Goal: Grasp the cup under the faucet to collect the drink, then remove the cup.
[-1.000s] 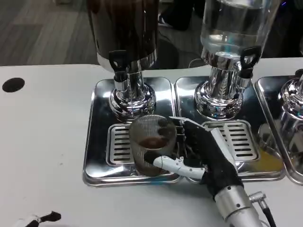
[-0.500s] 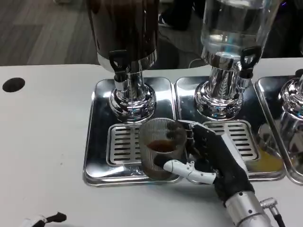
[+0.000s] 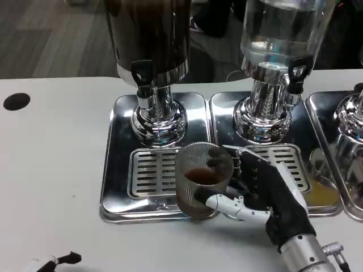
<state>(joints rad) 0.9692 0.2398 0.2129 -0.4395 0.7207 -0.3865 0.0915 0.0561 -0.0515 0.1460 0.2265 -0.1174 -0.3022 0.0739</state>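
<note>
The cup [image 3: 203, 179] is clear ribbed plastic, thin and glossy, with dark liquid showing through it. Under it the tray [image 3: 116, 170] is polished metal, mirror-bright, and its slotted grate [image 3: 152, 173] has a duller brushed look. Behind the cup, the faucet [image 3: 143, 76] has a matt black plastic handle on a chromed stem, and the base [image 3: 159, 122] below shines like chrome. The tank [image 3: 281, 31] right of the cup is clear and smooth. The right hand [image 3: 269, 195] holding the cup has matt black covering and glossy white plastic fingers [image 3: 227, 204]. The table [image 3: 51, 164] is smooth, matt white.
</note>
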